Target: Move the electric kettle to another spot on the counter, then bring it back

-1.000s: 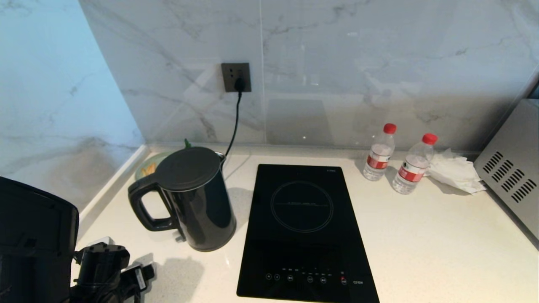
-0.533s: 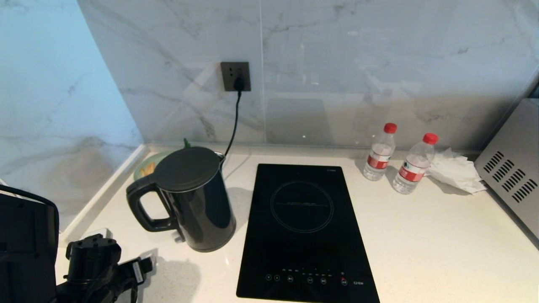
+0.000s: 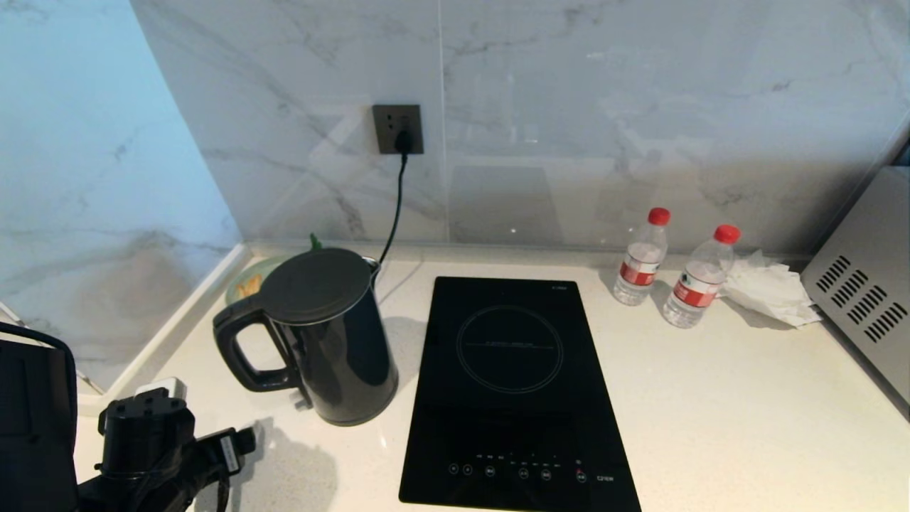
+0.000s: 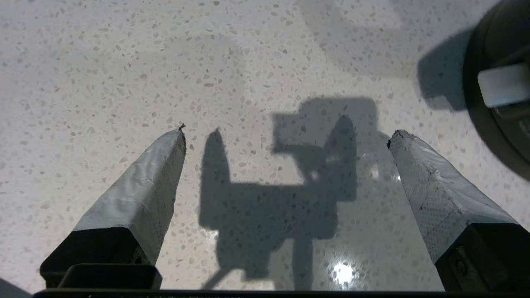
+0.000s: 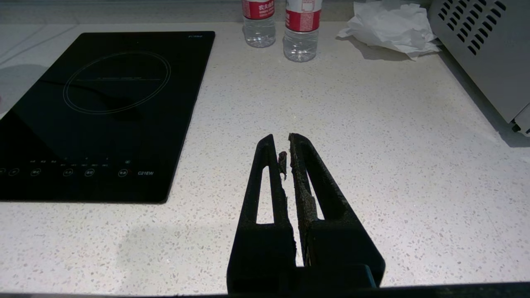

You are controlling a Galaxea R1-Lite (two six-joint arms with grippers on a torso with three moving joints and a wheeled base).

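Observation:
The electric kettle (image 3: 327,334), glossy black with a flat lid, stands on the counter (image 3: 711,412) left of the hob. Its loop handle (image 3: 238,352) points toward my left arm (image 3: 142,448), which is low at the near left, short of the handle. In the left wrist view my left gripper (image 4: 287,131) points down at bare speckled counter (image 4: 124,62), open wide with nothing between its fingers. The kettle's dark round foot (image 4: 497,132) shows at that view's edge. My right gripper (image 5: 282,140) is shut and empty over the counter, right of the hob.
A black induction hob (image 3: 512,384) lies mid-counter. Two water bottles (image 3: 640,259) (image 3: 700,281), crumpled tissue (image 3: 768,288) and a grey appliance (image 3: 864,284) are at the right. A cord runs from the wall socket (image 3: 398,129) behind the kettle. A plate (image 3: 249,284) sits in the corner.
My left arm has drawn back toward the left edge of the head view, its gripper still open. The kettle stands where it was.

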